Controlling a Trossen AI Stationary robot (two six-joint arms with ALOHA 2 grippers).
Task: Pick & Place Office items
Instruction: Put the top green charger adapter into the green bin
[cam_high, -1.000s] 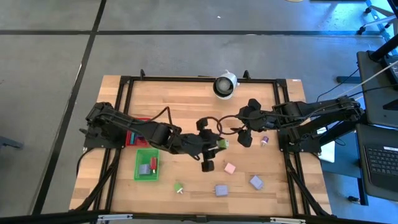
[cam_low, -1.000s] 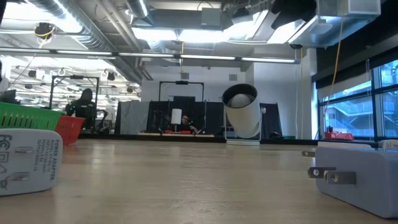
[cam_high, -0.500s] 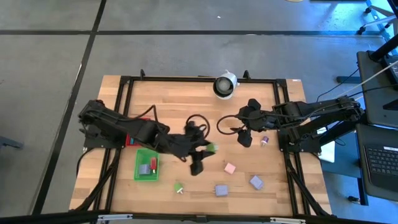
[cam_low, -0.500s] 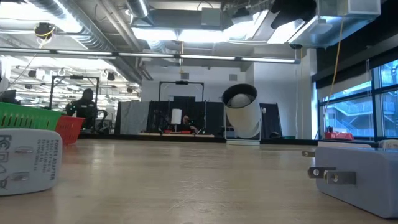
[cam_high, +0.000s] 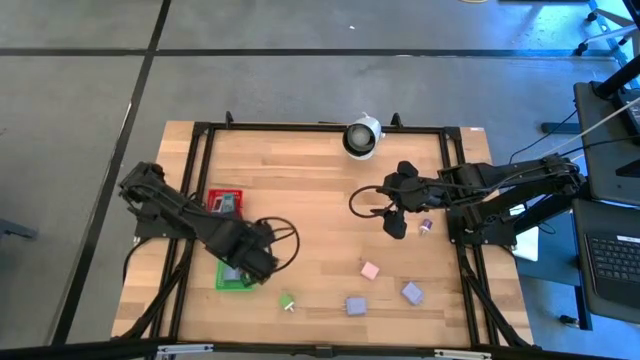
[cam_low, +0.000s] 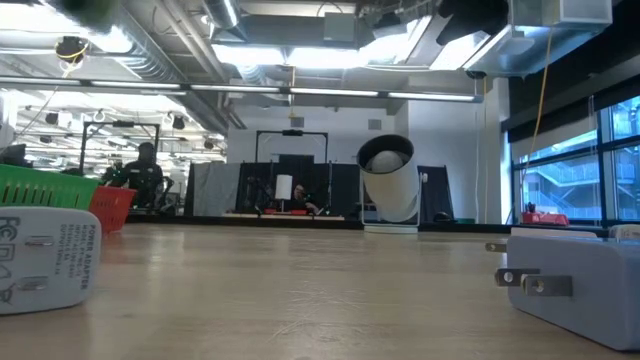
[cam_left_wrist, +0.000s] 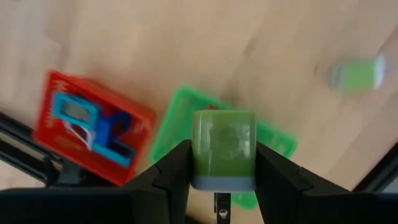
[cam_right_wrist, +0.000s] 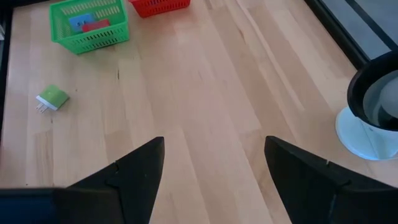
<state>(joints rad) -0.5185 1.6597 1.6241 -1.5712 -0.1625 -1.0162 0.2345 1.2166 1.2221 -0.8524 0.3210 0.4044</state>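
The left tool (cam_left_wrist: 222, 163) pinches a green block (cam_left_wrist: 223, 149) between its fingers, positioned above the green tray (cam_left_wrist: 277, 138), beside the red tray (cam_left_wrist: 50, 118). The right tool (cam_right_wrist: 214, 165) hangs with fingers spread over bare table (cam_right_wrist: 205, 81), near the white round object (cam_high: 361, 137). A pink block (cam_high: 369, 270), two lavender blocks (cam_high: 412, 292) and a green plug piece (cam_high: 288, 302) lie along the near edge.

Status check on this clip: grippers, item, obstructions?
Left gripper shut on green block, above green tray. Right gripper open, waiting mid-table. Nothing blocking.
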